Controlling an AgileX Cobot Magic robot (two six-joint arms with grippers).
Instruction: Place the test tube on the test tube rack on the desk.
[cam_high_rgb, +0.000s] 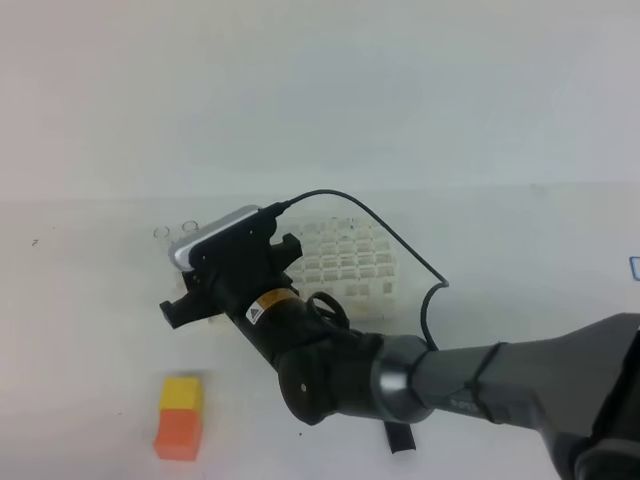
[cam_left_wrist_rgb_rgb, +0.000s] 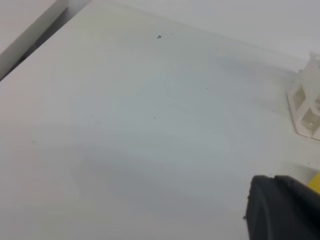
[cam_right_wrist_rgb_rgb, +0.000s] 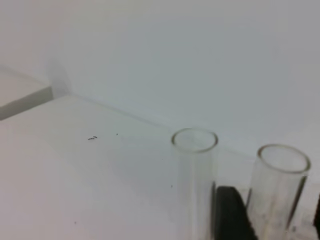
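Two clear test tubes stand upright in the left end of the white test tube rack (cam_high_rgb: 350, 258) on the desk (cam_high_rgb: 90, 330). Their rims (cam_high_rgb: 190, 229) show just left of my right wrist camera. In the right wrist view, one test tube (cam_right_wrist_rgb_rgb: 195, 170) stands alone. The other test tube (cam_right_wrist_rgb_rgb: 279, 185) sits between the dark fingers (cam_right_wrist_rgb_rgb: 229, 212) of my right gripper (cam_right_wrist_rgb_rgb: 272, 215), which look slightly parted from the glass. That gripper (cam_high_rgb: 185, 300) reaches across from the lower right. Only a dark finger (cam_left_wrist_rgb_rgb: 280, 210) of my left gripper shows, low over bare desk.
An orange and yellow block (cam_high_rgb: 180, 415) lies on the desk in front of the rack's left end. The right arm and its black cable (cam_high_rgb: 400, 240) cross over the rack's front. A corner of the rack (cam_left_wrist_rgb_rgb: 306, 107) shows in the left wrist view.
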